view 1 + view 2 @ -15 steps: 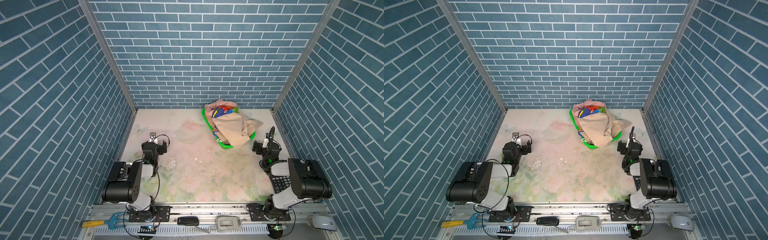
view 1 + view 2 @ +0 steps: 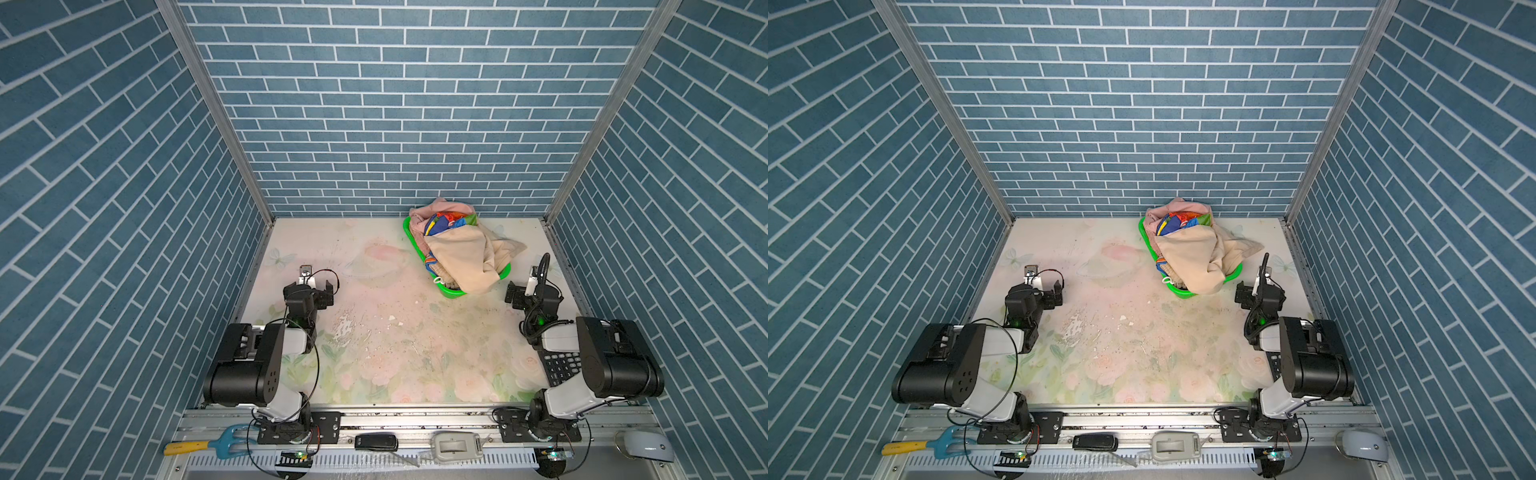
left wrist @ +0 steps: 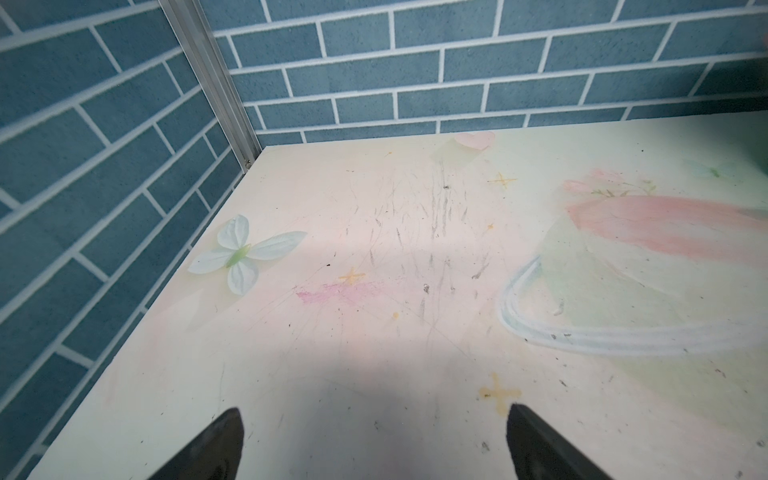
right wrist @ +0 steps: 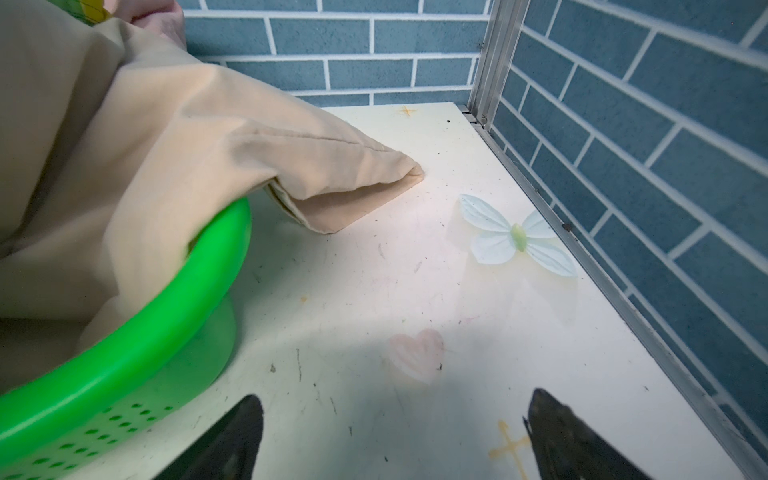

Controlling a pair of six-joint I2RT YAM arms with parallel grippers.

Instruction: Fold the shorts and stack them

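Spread wide and empty, left hand [image 3: 374, 415] and right hand [image 4: 397, 399], low over the worktop [image 2: 395, 353]. Apparently at the start: beige shorts [image 2: 461, 253], rainbow-striped shorts [image 2: 444, 220] and pink shorts [image 2: 432, 208] heaped in the green basket [image 2: 451, 292] near the right hand. Next, likely: pull out the beige pair.

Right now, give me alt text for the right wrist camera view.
Beige shorts spill over the rim of a green basket onto a pale table, one corner lying on it. The right tool, jaws open and empty, faces bare table beside the basket.
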